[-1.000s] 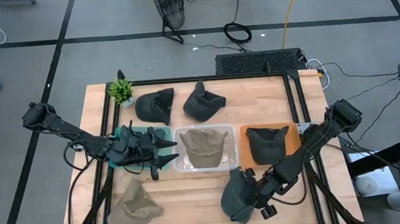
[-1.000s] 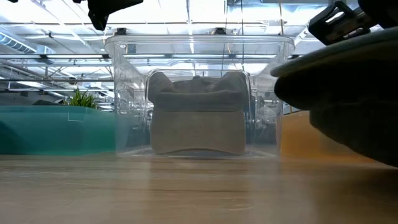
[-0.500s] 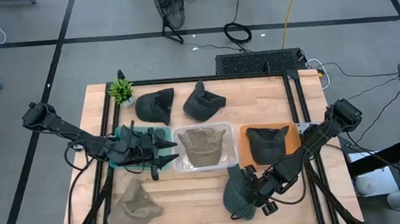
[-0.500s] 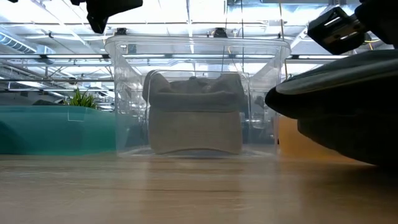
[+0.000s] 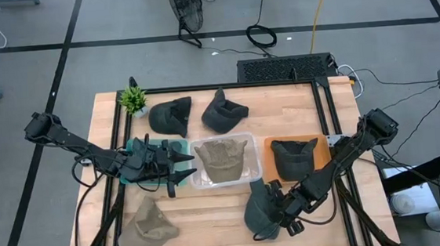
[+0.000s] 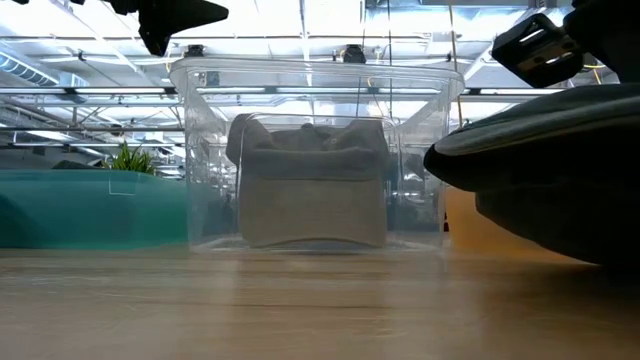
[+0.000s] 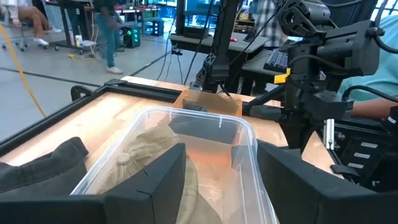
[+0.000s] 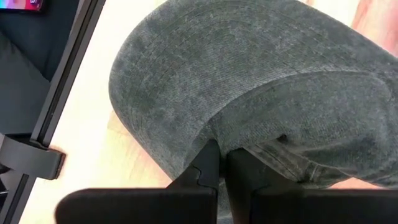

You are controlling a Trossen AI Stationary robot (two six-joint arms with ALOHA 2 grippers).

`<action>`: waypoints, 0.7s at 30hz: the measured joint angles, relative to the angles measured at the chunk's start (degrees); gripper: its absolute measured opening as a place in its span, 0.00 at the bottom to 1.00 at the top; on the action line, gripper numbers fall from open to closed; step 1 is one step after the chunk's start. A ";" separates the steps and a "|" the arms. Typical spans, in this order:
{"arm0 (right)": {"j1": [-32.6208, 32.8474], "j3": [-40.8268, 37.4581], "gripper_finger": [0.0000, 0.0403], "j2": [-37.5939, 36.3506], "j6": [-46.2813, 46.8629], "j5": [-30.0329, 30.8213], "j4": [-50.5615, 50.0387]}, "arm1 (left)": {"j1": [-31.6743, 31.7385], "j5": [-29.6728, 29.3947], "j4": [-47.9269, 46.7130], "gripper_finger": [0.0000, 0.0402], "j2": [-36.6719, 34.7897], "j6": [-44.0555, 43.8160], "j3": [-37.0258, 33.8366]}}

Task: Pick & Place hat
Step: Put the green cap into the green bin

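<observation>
The right wrist view shows the right gripper (image 8: 217, 163) pinching the dark grey corduroy cap (image 8: 249, 93), apparently held just above the light wooden table (image 5: 212, 218). The left gripper (image 5: 178, 168), fingers spread, hovers beside the clear plastic bin (image 5: 250, 140). Behind lies grey workshop floor (image 5: 121, 60).

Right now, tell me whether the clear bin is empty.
Not empty. The clear bin holds a tan hat, visible from above and through its wall in the low view.

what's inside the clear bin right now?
The clear bin holds one tan hat, also visible through its wall in the low view. Whether anything lies under the hat is hidden.
</observation>
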 joint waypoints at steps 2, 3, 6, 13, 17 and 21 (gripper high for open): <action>0.02 0.00 0.01 0.00 0.01 0.51 0.02 | 0.00 0.00 -0.06 0.53 0.00 -0.14 0.00; 0.02 0.00 0.01 0.00 0.02 0.96 0.02 | 0.00 -0.02 -0.07 0.53 0.00 -0.29 0.00; -0.02 -0.04 0.01 0.00 0.11 2.04 0.02 | 0.00 -0.02 -0.07 0.53 0.00 -0.96 0.00; -0.02 -0.04 0.01 0.00 -0.41 3.47 0.02 | 0.05 -0.04 -0.07 0.53 0.00 0.68 0.00; -0.04 -0.04 0.01 0.00 -0.63 3.49 0.00 | 0.88 -0.09 -0.07 0.53 0.00 1.58 0.00; -0.04 -0.04 0.01 0.00 -0.59 3.49 -0.23 | 2.04 -0.05 -0.07 0.53 0.00 1.69 0.00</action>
